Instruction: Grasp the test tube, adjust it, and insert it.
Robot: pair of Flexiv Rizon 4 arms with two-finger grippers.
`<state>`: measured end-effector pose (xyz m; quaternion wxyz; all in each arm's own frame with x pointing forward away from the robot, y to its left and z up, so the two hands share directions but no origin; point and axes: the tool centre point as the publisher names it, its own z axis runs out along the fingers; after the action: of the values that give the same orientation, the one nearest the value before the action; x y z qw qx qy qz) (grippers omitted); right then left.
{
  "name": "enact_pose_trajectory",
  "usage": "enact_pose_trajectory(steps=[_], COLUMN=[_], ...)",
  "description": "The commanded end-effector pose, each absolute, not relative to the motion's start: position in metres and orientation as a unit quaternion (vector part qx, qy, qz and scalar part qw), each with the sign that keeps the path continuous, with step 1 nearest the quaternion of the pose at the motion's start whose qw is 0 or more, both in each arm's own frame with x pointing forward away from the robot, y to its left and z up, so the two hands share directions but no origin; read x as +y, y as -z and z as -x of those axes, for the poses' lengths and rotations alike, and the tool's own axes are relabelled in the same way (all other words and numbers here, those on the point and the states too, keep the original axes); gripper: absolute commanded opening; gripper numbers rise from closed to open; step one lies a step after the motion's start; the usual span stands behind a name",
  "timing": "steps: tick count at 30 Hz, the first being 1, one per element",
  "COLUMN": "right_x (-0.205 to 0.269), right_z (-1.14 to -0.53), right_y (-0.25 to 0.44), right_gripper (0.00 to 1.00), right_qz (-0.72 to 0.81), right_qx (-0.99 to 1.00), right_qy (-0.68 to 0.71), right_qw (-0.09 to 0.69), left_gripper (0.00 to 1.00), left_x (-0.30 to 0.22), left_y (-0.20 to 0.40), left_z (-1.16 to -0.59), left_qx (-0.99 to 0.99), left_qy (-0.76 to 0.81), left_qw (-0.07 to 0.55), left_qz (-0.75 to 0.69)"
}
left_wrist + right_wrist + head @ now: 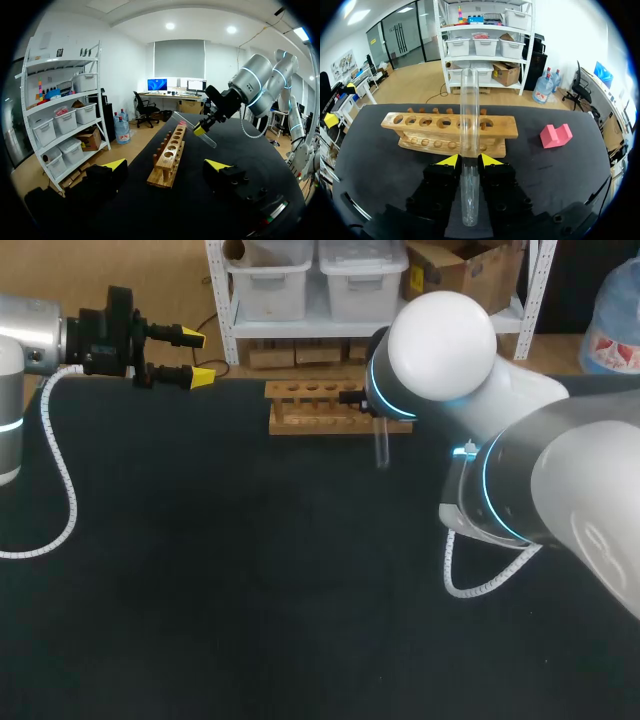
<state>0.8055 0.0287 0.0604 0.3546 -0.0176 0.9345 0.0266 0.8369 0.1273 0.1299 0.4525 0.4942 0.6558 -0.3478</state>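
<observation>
Clear glass test tube, pinched from both sides between the two yellow-tipped fingers of the right gripper. Sticks out well past the fingertips on both ends. Hangs in the air over the black bench, just in front of the light wooden rack with a row of round holes; not in any hole. Looks tilted from the left wrist view, near upright from the head view. Pink notched block on the bench beside the rack's end. Left gripper near the bench's far left edge, well apart from the rack, fingers spread wide, nothing between them.
</observation>
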Motion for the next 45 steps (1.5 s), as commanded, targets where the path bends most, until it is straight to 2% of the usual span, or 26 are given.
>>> enact_pose_trajectory(steps=[1,32,45], right_x=[0.032,0.030,0.023], right_z=[-0.814,-0.819,-0.786], right_y=[-0.056,-0.039,-0.073], right_gripper=[0.00,0.00,0.00], right_qz=[0.022,0.027,0.009], right_qx=[0.934,0.944,0.932], right_qy=[-0.023,-0.012,-0.039], right_qw=[0.355,0.327,0.360], left_gripper=[1.00,1.00,1.00], left_x=[0.127,0.127,0.127], left_y=[-0.129,-0.129,-0.129], left_z=[-0.835,-0.835,-0.835], left_qx=[0.656,0.656,0.656], left_qy=[0.346,0.346,0.346], left_qw=[0.455,0.455,0.455], left_qz=[-0.493,-0.493,-0.493])
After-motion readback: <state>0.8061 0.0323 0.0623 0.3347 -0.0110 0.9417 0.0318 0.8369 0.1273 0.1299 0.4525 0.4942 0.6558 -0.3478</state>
